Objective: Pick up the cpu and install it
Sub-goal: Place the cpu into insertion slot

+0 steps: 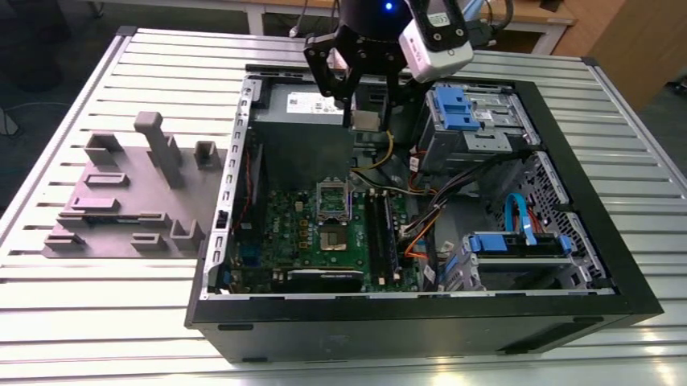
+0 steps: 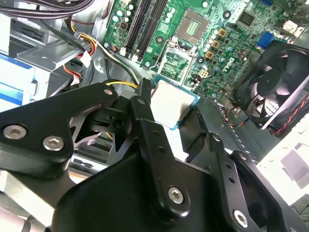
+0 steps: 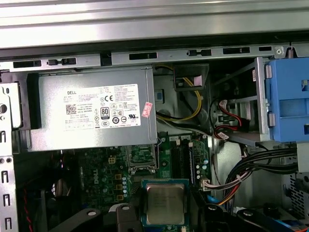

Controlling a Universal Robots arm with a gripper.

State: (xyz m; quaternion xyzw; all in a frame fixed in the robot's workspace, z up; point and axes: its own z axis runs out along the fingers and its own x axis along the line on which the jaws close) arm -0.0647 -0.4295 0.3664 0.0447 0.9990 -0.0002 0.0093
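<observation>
"Between the fingertips, what is clamped?" the student asks.

"The cpu (image 3: 165, 203)," the instructor replies. "The gripper (image 1: 365, 117) is closed narrowly on it, with a black finger (image 2: 147, 130) pressed against each of two opposite edges. Its silver-grey metal top is turned toward the wrist, and the thin pale rim shows around it. The chip hangs in the air and touches nothing but the fingers."

"And beneath the tool?"

"An open computer case (image 1: 429, 322) lying on its side on a slatted metal table (image 1: 108, 322). Closest below the gripper is the power supply (image 3: 91, 113), a grey box with a white label. The green motherboard (image 2: 231, 43) lies deeper in the case, beyond the fingertips. The socket (image 2: 193, 23) sits on that board, well apart from the cpu. Beside the socket, a hinged metal frame (image 2: 176, 65) appears to be swung open, though the angle is too steep to be certain. A row of memory slots (image 2: 147, 24) runs alongside the socket."

"What flanks the tool?"

"On the exterior view's right of the gripper stands a blue drive carrier (image 1: 462, 108), with bundled cables (image 3: 260, 164) trailing past it. Off to the opposite side of the fingers, a black fan (image 2: 280, 96) is mounted at the case wall. Outside the case, well apart from the gripper on the exterior view's left, a grey fixture block (image 1: 129, 201) rests on the table."
</observation>
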